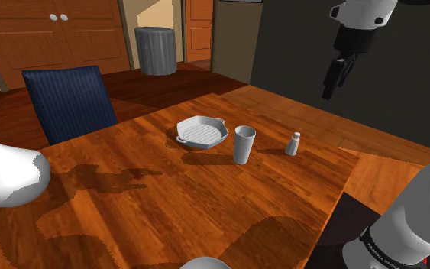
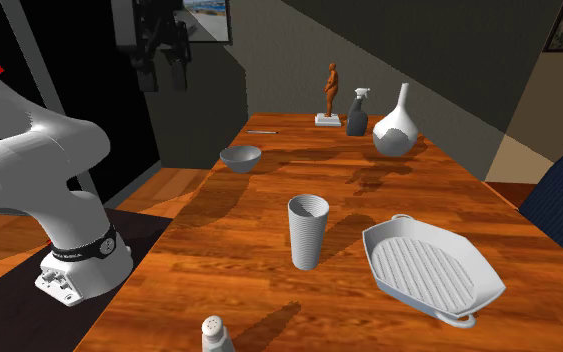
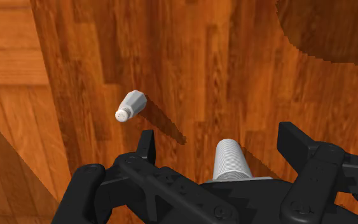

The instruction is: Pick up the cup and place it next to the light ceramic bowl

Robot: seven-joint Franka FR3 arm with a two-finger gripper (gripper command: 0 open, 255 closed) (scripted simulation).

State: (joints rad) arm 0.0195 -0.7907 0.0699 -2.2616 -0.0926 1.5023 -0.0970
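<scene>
The cup (image 1: 244, 144) is a pale ribbed tumbler standing upright mid-table, beside a grill pan (image 1: 202, 131). It appears again as the cup (image 2: 308, 231) in the second exterior view. The light bowl (image 2: 240, 158) sits farther along the table toward the stand's side, and its rim (image 1: 204, 264) peeks in at the shoulder view's bottom edge. My gripper (image 1: 335, 79) hangs high above the table, well clear of everything. In the wrist view the gripper (image 3: 218, 133) is open, its fingers (image 3: 147, 145) apart, with the cup (image 3: 232, 160) far below between them and untouched.
A small shaker (image 1: 292, 143) stands close to the cup on the side away from the pan. A white vase (image 2: 397, 125), a spray bottle (image 2: 357, 112) and a brown figurine (image 2: 332, 92) stand at the table's end. A blue chair (image 1: 68, 99) stands at the far side.
</scene>
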